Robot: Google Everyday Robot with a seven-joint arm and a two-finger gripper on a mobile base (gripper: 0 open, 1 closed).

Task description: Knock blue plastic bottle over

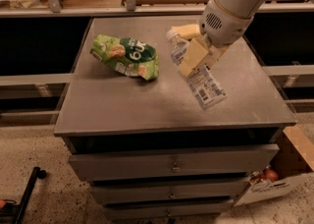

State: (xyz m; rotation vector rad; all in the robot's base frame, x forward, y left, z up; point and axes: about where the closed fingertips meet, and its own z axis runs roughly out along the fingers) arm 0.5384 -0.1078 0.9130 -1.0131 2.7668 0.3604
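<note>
Two things are on or above the grey cabinet top (122, 105): a blue plastic bottle (208, 88) and a green snack bag (127, 56). The bottle is on or above the right half of the surface, set on a slant. Its white cap points toward the far edge and its base toward the near right corner. Its pale printed label faces up. The clear, ribbed body stops short of both the near edge and the right edge.

The gripper (180, 51) is at the bottle's middle, on a white arm (240, 2) that comes in from beyond the far right corner. Of its two yellowish fingers (194, 58), one lies across the near side of the bottle's middle and the other is hidden behind it, so that the bottle is between them. Whether they press on the plastic I cannot tell.

The snack bag rests crumpled in the left half, nearer the far left corner than the near edge, well apart from the bottle and the gripper.

Below the top, the cabinet's front shows a row of drawers (171, 164), each with a small knob at the middle. On the speckled floor by the cabinet's right side stands an open cardboard box (289, 169).
</note>
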